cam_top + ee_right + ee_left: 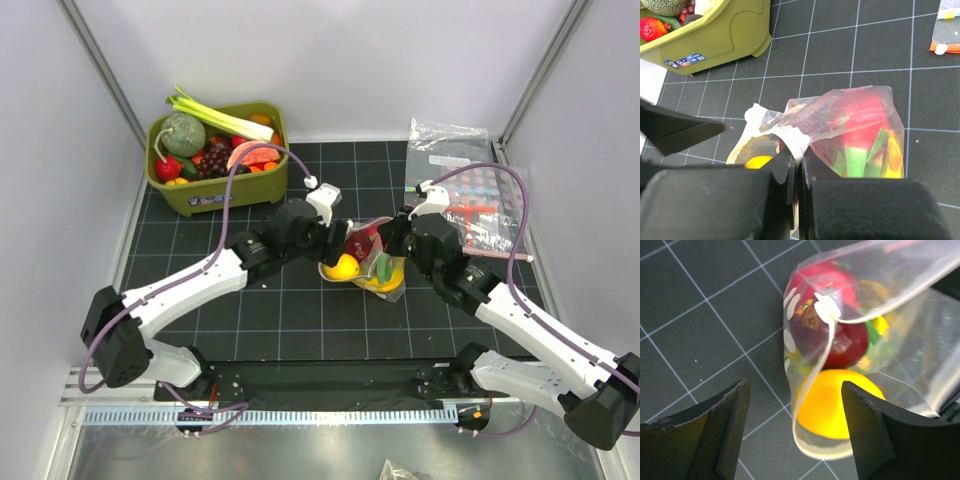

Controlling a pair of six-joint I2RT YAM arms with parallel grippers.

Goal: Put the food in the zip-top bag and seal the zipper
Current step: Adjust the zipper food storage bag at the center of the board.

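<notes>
**Bag** [368,262]: clear, cream-dotted, lying mid-mat [250,300] between my two grippers. It bulges with food [832,405]; I see a red fruit, a yellow round piece and some green. No loose pieces show on the mat beside it.

**Right gripper** [799,155]: fingers pressed together on the bag's mouth edge. A pale band, which I take for the zipper [792,140], runs straight into the pinch.

**Left gripper** [796,390]: fingers spread wide, holding nothing. The free end of the mouth lies just ahead of them, its rim curling between the two pads but not touching either, as far as I can tell.

**Key relation**: the mouth edge runs roughly across the table, from my right pinch toward my left fingers. My left gripper is nearer the unheld end. I judge that the seal wants that end taken and the strip pressed along this line.

**Mouth**: gaping, zipper not yet closed.

**Bin** [215,190]: far left, well apart, holding more produce.
</notes>
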